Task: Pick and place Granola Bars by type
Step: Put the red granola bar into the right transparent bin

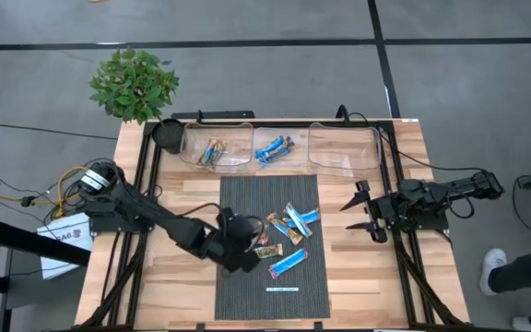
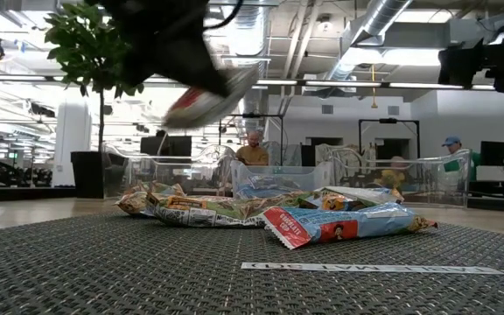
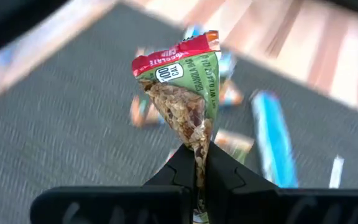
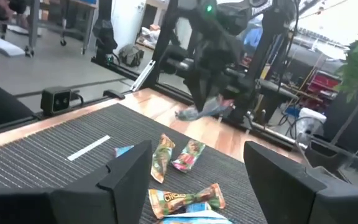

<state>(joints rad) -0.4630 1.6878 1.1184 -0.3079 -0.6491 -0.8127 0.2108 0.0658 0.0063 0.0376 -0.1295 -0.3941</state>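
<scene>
My left gripper [image 1: 242, 247] hangs over the dark mat [image 1: 247, 198], left of a pile of granola bars [image 1: 289, 226], and is shut on a green-and-red wrapped granola bar [image 3: 185, 87]. The low view shows this bar [image 2: 206, 98] high above the mat. A blue bar [image 1: 287, 264] lies apart from the pile, nearer the front. More bars lie in the left clear bin [image 1: 212, 152] and blue ones in the middle bin [image 1: 275, 148]. My right gripper [image 1: 362, 212] waits open at the mat's right edge, holding nothing. My left gripper pinches one crimped end of the wrapper [image 3: 199, 146] between its two fingers. The rest of the bar sticks out past the fingertips, its red end [image 3: 179, 53] farthest from them. The bar is lifted clear of the mat.
Three clear bins stand in a row along the table's far edge, the third [image 1: 344, 148] at the right. A plant in a black pot [image 1: 167, 134] stands left of them, at the far left corner. A thin white strip [image 1: 282, 289] lies on the mat's near part.
</scene>
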